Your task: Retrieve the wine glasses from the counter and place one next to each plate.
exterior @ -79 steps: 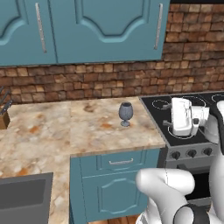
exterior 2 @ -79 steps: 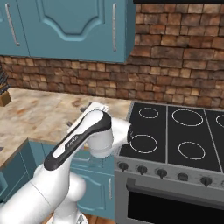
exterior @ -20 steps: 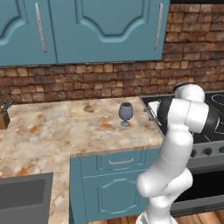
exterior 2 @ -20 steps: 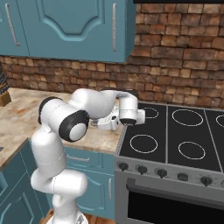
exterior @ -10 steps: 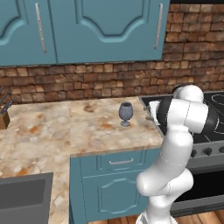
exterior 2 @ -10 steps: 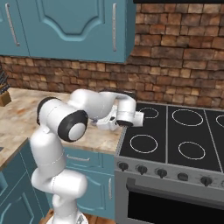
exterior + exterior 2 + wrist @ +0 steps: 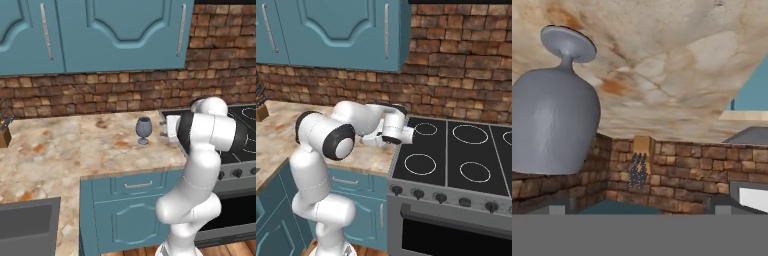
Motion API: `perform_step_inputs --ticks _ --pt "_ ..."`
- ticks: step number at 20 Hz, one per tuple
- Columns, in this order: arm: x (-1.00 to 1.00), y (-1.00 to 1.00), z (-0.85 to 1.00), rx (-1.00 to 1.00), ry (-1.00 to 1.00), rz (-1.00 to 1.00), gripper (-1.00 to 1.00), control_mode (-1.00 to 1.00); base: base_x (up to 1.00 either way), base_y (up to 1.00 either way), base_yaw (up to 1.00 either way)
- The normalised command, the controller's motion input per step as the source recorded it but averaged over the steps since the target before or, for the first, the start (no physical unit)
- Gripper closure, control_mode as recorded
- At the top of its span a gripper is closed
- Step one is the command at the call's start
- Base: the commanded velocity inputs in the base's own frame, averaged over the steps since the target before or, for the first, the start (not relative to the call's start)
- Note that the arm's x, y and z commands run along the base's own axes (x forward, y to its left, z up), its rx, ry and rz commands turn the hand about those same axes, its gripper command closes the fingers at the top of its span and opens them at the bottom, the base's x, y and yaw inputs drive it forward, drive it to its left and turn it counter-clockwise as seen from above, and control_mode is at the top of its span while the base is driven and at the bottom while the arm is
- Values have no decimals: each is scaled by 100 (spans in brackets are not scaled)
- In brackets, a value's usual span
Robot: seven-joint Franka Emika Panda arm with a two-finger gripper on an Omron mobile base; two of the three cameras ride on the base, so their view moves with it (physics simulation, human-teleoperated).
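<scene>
One grey wine glass point(image 7: 143, 131) stands upright on the mottled counter point(image 7: 60, 150), near its right end. My gripper point(image 7: 162, 128) hovers just right of the glass at bowl height, pointing left at it, jaws open and holding nothing. The hand view is rolled upside down, so the glass point(image 7: 554, 125) hangs large at the left with its foot on the counter point(image 7: 677, 65) above. The gripper point(image 7: 637, 206) is aimed slightly to one side of the bowl, and a gap remains between them. The plates are out of view.
A black stove top point(image 7: 456, 150) adjoins the counter on the right, under my forearm. A knife block point(image 7: 4, 131) stands at the counter's far left by the brick wall. A sink point(image 7: 25, 225) lies at the lower left. Teal wall cabinets point(image 7: 120, 35) hang overhead.
The arm has swung from over the stove down toward the counter, and the hand has edged left, closer to the glass. The glass has not moved.
</scene>
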Motion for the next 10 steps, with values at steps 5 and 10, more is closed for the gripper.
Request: perform_step_inputs --ticks 5,10 --pt "30 -4 -27 0 1 0 -100 -100 0 0 0" --pt "19 -11 -23 0 0 1 -100 -100 0 0 0"
